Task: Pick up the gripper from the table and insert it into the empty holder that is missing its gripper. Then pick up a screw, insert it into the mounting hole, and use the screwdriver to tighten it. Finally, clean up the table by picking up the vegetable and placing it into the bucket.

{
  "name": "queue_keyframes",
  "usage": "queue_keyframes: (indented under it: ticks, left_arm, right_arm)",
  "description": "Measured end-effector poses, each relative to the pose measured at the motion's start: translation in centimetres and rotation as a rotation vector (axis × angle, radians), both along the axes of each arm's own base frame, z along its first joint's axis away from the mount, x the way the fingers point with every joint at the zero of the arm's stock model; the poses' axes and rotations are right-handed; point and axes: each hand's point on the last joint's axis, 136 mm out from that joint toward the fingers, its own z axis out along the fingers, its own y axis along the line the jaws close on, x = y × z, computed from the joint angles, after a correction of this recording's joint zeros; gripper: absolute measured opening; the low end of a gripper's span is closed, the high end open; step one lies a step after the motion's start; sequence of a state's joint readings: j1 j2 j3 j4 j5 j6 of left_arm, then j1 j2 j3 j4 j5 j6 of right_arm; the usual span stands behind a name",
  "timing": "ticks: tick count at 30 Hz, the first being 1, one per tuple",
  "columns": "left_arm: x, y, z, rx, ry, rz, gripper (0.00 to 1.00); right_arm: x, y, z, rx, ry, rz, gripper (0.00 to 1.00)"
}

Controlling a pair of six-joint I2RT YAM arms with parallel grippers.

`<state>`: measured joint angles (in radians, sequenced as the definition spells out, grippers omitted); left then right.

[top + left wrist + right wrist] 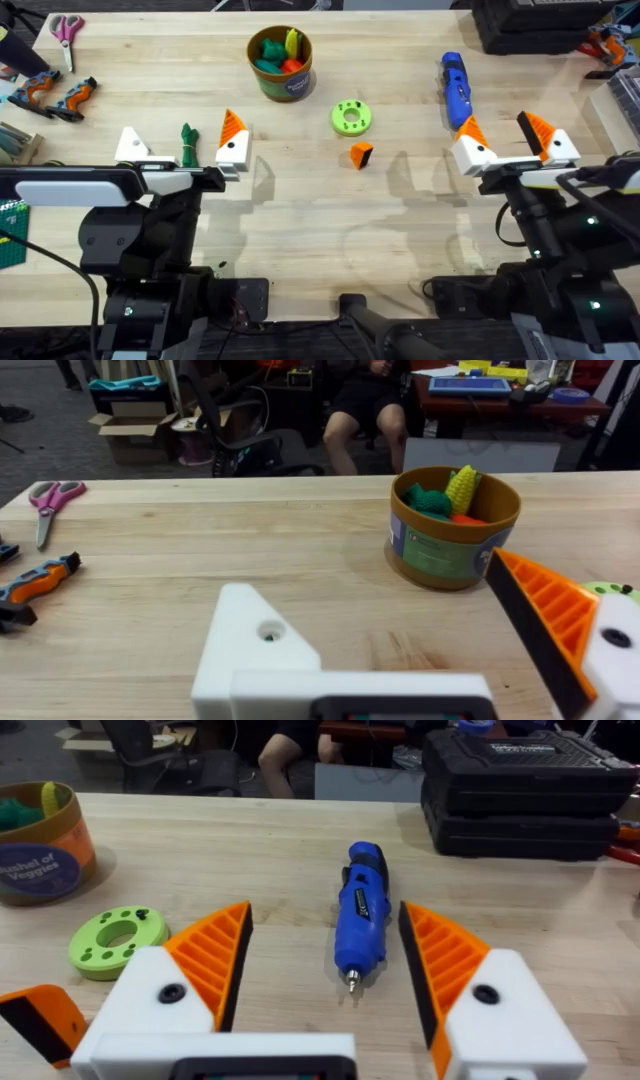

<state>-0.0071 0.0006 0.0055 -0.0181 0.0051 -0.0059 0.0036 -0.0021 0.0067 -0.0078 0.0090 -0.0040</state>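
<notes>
The small orange gripper wedge [361, 154] [40, 1020] lies on the table centre, near a lime green disc [351, 118] [118, 938]. My left gripper [182, 148] [400, 660] is open. One of its fingers is the plain white holder [130, 147] [250, 645], the other is orange-tipped. In the overhead view the dark green vegetable [187, 145] lies between them. The blue screwdriver [456, 90] [362, 915] lies just beyond my open right gripper [508, 143] [325, 960]. The bucket [281, 62] [450, 525] [35, 845] stands at the back centre with toy pieces inside.
Pink-handled scissors [66, 30] [50, 500] lie at the back left. Orange-and-black hand tools [55, 95] sit by the left edge. Black cases [530, 25] [530, 785] stand at the back right. Bare wood stretches between the two grippers.
</notes>
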Motion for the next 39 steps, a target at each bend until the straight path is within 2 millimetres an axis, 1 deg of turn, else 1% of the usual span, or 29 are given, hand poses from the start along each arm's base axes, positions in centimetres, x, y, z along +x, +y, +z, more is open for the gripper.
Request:
queue_keyframes:
  ticks: [20,22,25,27,29,31,33,36,39]
  left_arm:
    - [0.0,0.0,0.0,0.000,0.002,0.000,0.985]
    - [0.0,0.0,-0.4,0.000,0.018,0.000,0.985]
    - [-0.2,0.0,-1.7,0.001,0.085,-0.001,0.985]
    - [-0.5,0.0,-1.6,0.001,0.114,-0.001,0.985]
    - [-0.9,0.0,-1.0,0.003,0.130,-0.001,0.987]
    - [-1.4,0.0,0.3,0.003,0.136,-0.002,0.986]
    - [-1.8,0.0,1.5,0.004,0.149,-0.001,0.985]
    - [-2.2,0.0,3.1,0.005,0.190,-0.002,0.985]
    - [-2.2,0.0,4.2,0.007,0.270,-0.002,0.985]
  right_arm:
    - [0.0,0.0,0.0,0.000,0.000,0.000,0.839]
    - [0.0,0.0,0.0,0.000,0.001,0.000,0.838]
    - [0.0,0.0,-0.1,-0.001,0.010,-0.001,0.838]
    - [-0.2,0.0,-0.1,-0.001,0.029,-0.001,0.839]
    - [-0.5,0.0,-0.2,0.000,0.060,0.002,0.839]
    - [-0.9,0.0,-0.2,0.000,0.090,0.003,0.839]
    - [-1.1,0.0,0.2,0.000,0.111,0.003,0.837]
    - [-1.5,0.0,1.4,0.000,0.131,0.003,0.839]
    - [-1.5,0.0,3.0,0.000,0.150,0.003,0.839]
